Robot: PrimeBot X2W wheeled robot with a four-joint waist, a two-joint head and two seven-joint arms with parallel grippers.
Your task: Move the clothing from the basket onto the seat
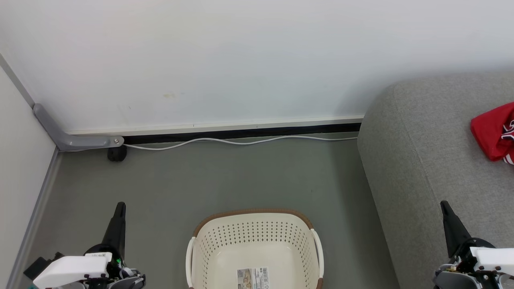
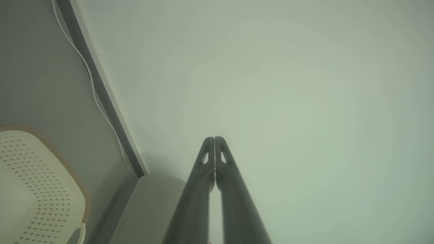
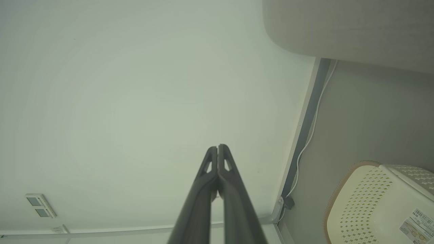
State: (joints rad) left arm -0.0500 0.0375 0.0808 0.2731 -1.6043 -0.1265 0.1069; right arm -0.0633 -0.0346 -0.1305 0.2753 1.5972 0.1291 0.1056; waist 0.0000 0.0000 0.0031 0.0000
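Note:
The cream basket (image 1: 253,235) stands on the floor at the bottom centre of the head view, with a barcode sticker on its bare bottom. It also shows as the basket (image 2: 37,176) and the basket (image 3: 379,200). The grey seat (image 1: 425,160) fills the right side, and red clothing (image 1: 492,130) with white trim lies on it at the right edge. My left gripper (image 1: 119,206) is shut left of the basket, its tips (image 2: 214,139) together over the floor. My right gripper (image 1: 444,204) is shut over the seat's front part, tips (image 3: 217,147) touching, holding nothing.
A white wall runs across the back with a dark skirting gap and a white cable (image 1: 241,141) along the floor. A grey bracket (image 1: 72,138) and a small black foot sit in the left corner. Grey-green floor (image 1: 241,176) lies between basket and wall.

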